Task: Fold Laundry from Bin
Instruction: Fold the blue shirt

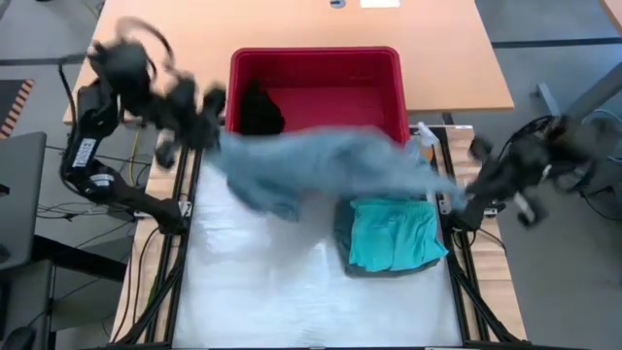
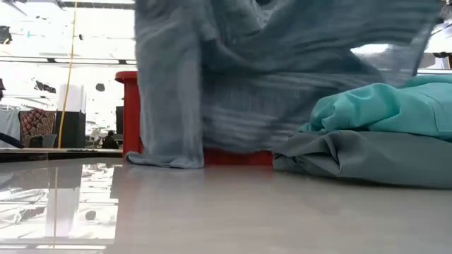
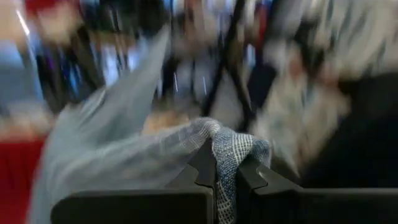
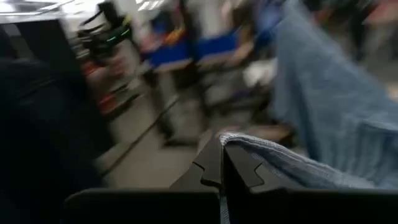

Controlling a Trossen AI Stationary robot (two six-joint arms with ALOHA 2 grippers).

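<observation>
The blue-grey striped cloth (image 1: pixel 321 165) hangs stretched in the air across the worktop's far edge, in front of the red bin (image 1: pixel 316 73). If either pinch slips, it could drop crumpled onto the folded teal stack (image 1: pixel 394 233). It looks thin and limp. The left end effector (image 3: pixel 226 171) and right end effector (image 4: pixel 222 163) each clamp a corner.

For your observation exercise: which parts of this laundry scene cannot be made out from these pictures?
- High view: the striped cloth covers the bin's front edge.
- Low view: the cloth hides most of the bin.
- Left wrist view: background blurred.
- High view: black garment type unclear.
</observation>
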